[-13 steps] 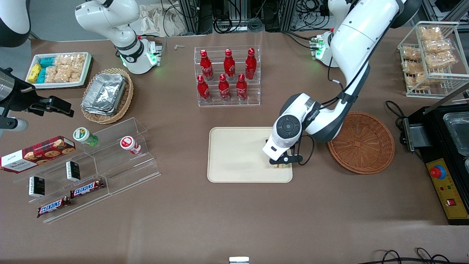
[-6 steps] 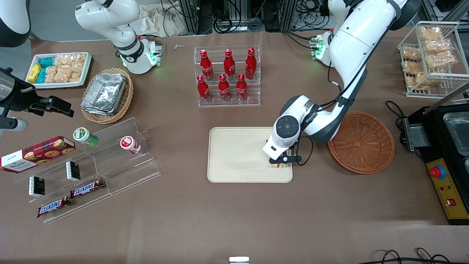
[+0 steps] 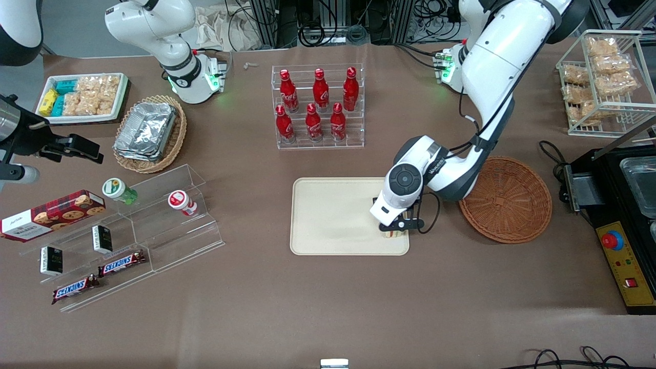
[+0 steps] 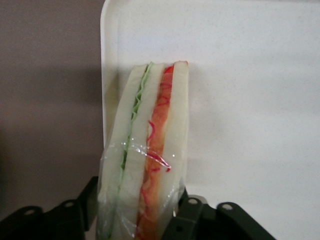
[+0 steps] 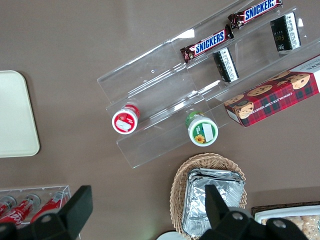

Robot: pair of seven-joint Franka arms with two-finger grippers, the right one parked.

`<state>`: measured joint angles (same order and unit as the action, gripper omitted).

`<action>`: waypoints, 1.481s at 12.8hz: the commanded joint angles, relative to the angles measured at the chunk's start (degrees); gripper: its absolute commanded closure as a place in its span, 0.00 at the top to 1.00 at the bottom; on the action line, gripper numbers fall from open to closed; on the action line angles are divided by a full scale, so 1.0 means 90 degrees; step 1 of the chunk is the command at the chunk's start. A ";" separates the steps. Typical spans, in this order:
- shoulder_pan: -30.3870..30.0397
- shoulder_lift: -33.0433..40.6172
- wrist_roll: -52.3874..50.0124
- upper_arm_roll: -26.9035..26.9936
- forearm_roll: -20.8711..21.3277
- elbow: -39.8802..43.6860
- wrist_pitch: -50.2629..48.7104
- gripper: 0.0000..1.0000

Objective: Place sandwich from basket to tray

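The sandwich (image 4: 150, 150), a plastic-wrapped white wedge with green and red-orange filling, stands on edge on the cream tray (image 4: 250, 100), close to one of its corners. My left gripper (image 4: 137, 200) is shut on it, one dark finger pressed against each side. In the front view the gripper (image 3: 394, 230) is low over the tray (image 3: 333, 215), at the corner nearest the front camera and the basket. Only a sliver of the sandwich (image 3: 393, 234) shows under the hand. The reddish-brown wicker basket (image 3: 507, 200) lies beside the tray toward the working arm's end, with nothing in it.
A clear rack of red bottles (image 3: 318, 107) stands farther from the camera than the tray. A black box with a red button (image 3: 622, 251) sits past the basket at the working arm's end. Acrylic snack shelves (image 3: 128, 241) and a foil-tray basket (image 3: 148, 133) lie toward the parked arm's end.
The wrist has shifted slightly toward the basket and the front camera. The sandwich stays gripped low over the tray corner.
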<state>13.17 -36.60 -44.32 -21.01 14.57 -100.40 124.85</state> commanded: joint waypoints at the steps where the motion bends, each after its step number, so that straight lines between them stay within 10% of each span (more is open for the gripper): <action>1: 0.0021 -0.0035 -0.0115 0.0010 0.0158 -0.0007 0.0151 0.99; 10: -0.0008 0.1057 -0.0144 0.0030 0.0003 0.0090 -0.0764 0.99; 19: -0.1305 0.3089 0.0985 0.0020 -0.1169 0.0091 -0.1722 0.99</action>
<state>4.29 -11.87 -39.67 -20.49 5.95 -98.09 110.90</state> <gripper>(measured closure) 0.004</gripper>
